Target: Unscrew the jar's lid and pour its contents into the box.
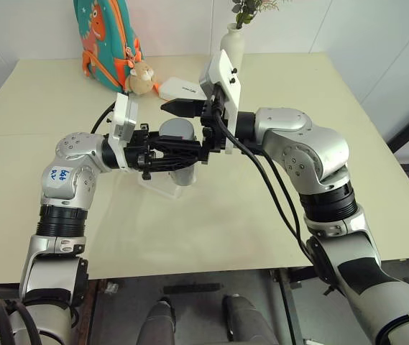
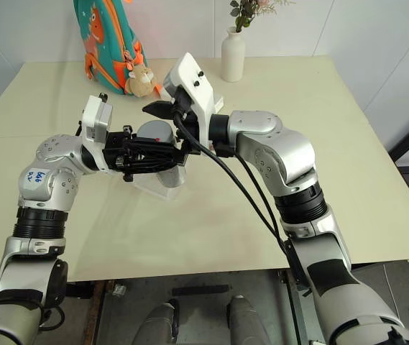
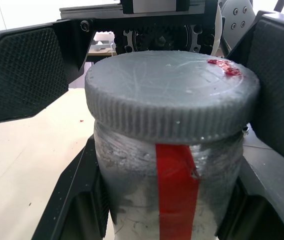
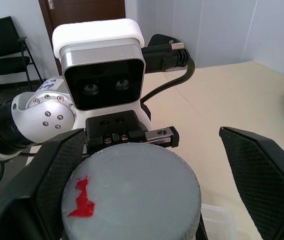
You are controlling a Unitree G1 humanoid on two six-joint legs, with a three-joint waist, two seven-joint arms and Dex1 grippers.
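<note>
The left gripper [image 2: 162, 159] is clamped on the body of the jar [image 3: 169, 185], holding it upright above the table [image 1: 276, 215], with its two black fingers [image 3: 77, 210] pressed against the glass on either side. The grey lid [image 3: 174, 95] is still screwed on, with a red mark near its rim and a red strip running down the jar below it. The right gripper [image 4: 151, 195] comes in from the opposite side with its fingers [image 4: 261, 175] spread wide, one on each side of the lid and clear of it.

The contents of the jar cannot be made out through its scuffed, cloudy wall. The clear box [image 1: 162, 185] lies on the table under the two grippers; only one edge and corner show, the rest being hidden behind the jar and the left fingers. In the head views the jar itself is partly covered across its middle by the grippers' black fingers.

At the back of the table stand a white vase [image 2: 233, 54] with a sprig in it, a teal and orange backpack [image 1: 107, 39] with a small plush toy [image 1: 141, 77] beside it, and a white case [image 1: 179, 89] partly behind the right wrist.
</note>
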